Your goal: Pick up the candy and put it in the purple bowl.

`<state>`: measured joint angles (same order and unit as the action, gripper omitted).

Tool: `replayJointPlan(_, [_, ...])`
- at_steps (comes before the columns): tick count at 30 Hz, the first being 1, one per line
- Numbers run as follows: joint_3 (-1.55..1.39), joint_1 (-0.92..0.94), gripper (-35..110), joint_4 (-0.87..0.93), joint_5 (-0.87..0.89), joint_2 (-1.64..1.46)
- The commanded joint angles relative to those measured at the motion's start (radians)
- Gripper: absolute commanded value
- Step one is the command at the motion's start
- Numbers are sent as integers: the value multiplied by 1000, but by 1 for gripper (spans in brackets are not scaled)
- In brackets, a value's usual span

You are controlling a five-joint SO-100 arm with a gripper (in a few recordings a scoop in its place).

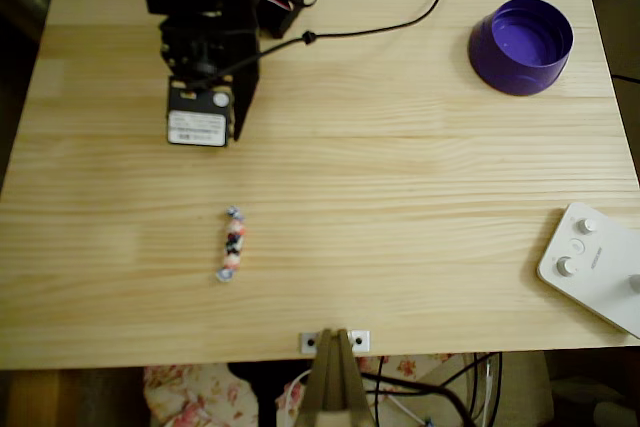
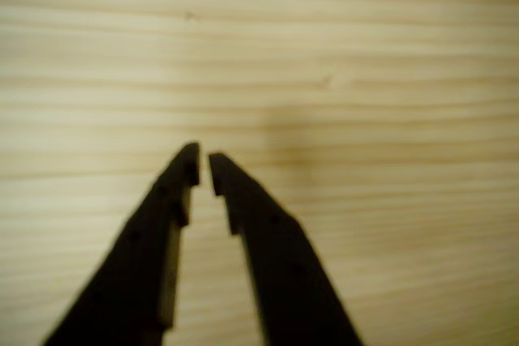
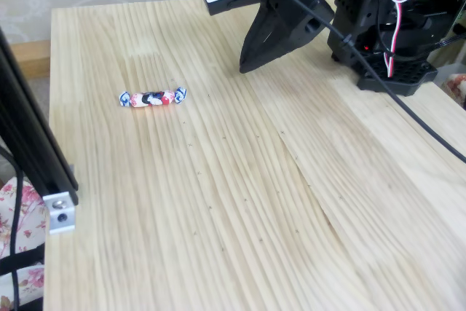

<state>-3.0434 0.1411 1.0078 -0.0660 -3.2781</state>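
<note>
Candy (image 1: 232,244): pink-black middle, twisted bluish ends.

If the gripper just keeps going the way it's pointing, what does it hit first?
Most likely bare table. The gripper points down at plain wood; the candy lies off to the side, apart from it.
</note>
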Motion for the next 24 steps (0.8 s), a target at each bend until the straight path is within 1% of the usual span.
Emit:
replayJointPlan(1, [67, -5, -1, 2, -23, -8])
replayJointPlan(6, [143, -25, -1, -37, -26, 83])
replayJointPlan(11, [249, -38, -1, -71, 9, 212])
replayJointPlan(19, [457, -46, -1, -140, 63, 469])
replayJointPlan(20, [480, -43, -1, -143, 94, 500])
replayJointPlan(24, [548, -52, -1, -187, 89, 612])
